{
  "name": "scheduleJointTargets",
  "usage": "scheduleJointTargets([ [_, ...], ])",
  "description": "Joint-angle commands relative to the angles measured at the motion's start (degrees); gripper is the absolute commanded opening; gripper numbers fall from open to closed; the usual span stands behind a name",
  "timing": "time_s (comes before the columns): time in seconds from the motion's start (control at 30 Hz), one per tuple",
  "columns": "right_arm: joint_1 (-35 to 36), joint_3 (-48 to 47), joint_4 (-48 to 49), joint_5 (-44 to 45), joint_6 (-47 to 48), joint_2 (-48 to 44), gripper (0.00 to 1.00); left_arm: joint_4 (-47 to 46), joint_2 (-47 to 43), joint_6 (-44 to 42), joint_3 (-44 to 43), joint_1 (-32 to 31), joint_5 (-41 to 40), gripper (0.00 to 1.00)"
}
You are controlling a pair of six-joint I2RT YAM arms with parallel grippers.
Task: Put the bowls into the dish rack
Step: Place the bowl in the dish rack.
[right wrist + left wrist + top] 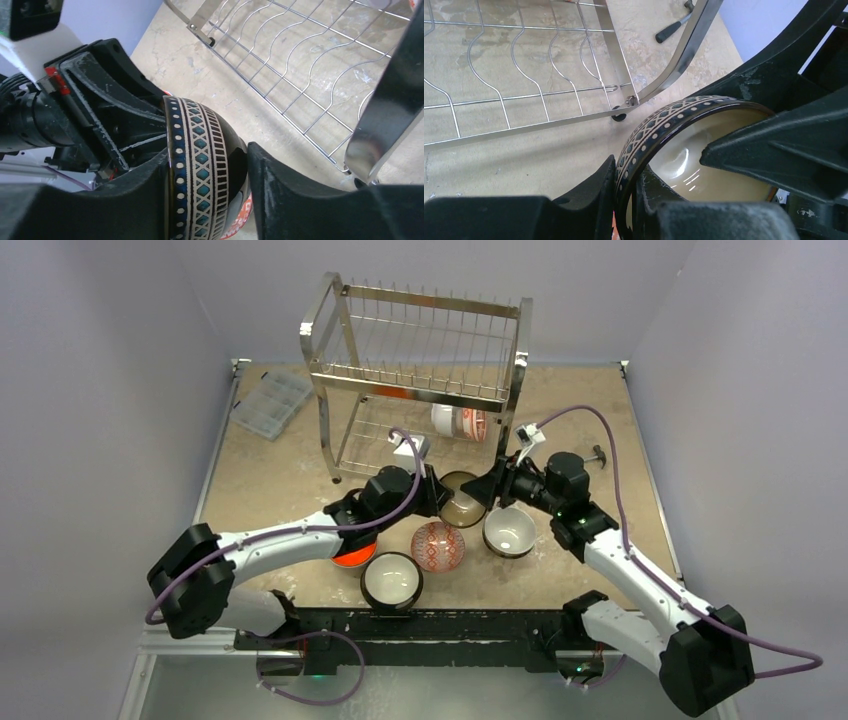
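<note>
Left gripper [621, 186]: pinched on rim of glazed ceramic bowl with dark blue-teal diamond band [664, 125], cream inside, tipped on edge between both grippers
Right gripper [207, 160]: fingers [290, 200] straddling opposite wall; clamped or not, cannot tell
Handling: stiff, glossy so likely slippery, chips if knocked on steel; best taken at rim, one finger inside, one outside
Just ahead: shiny steel wire dish rack [410, 383], lower tier beyond fingertips
Below, behind: beige marbled tabletop [280, 470], loose bowls [438, 546] crowded; grey walls close
</note>
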State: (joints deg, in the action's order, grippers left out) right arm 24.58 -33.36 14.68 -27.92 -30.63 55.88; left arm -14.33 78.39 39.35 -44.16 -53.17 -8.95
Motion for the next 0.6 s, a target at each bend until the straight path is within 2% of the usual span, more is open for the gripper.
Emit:
scheduleJointTargets([
  [0.0,0.21,-0.61,0.72,-0.4,1.74,-0.55,0.41,-4.78,-4.5,-0.42,-2.84,0.1,-3.65,0.08],
  [0.13,0.21,-1.12,-0.98,1.19,2.94,-1.29,0.01,-2.55,-6.42,2.58,-1.66,0.2,-7.75,0.26],
  [0.23,0.21,-1.31,-1.95,1.7,3.17,-2.17,0.0,-1.47,-8.0,3.05,-0.65,0.27,-8.96,0.35],
  [0.3,0.21,-1.34,-2.16,2.45,3.18,-2.76,0.0,-0.1,-9.1,3.09,-0.32,0.46,-9.13,0.72],
  [0.37,0.21,-1.22,-1.96,3.06,3.09,-3.25,0.0,2.35,-10.25,3.83,-0.39,0.72,-9.45,0.89],
  [0.47,0.22,-0.77,-0.99,3.02,2.65,-3.58,0.0,4.4,-12.28,4.67,0.08,2.55,-6.48,0.97],
  [0.57,0.22,-0.4,0.25,2.22,2.13,-3.58,0.0,2.27,-14.37,7.21,2.91,6.57,1.76,0.99],
])
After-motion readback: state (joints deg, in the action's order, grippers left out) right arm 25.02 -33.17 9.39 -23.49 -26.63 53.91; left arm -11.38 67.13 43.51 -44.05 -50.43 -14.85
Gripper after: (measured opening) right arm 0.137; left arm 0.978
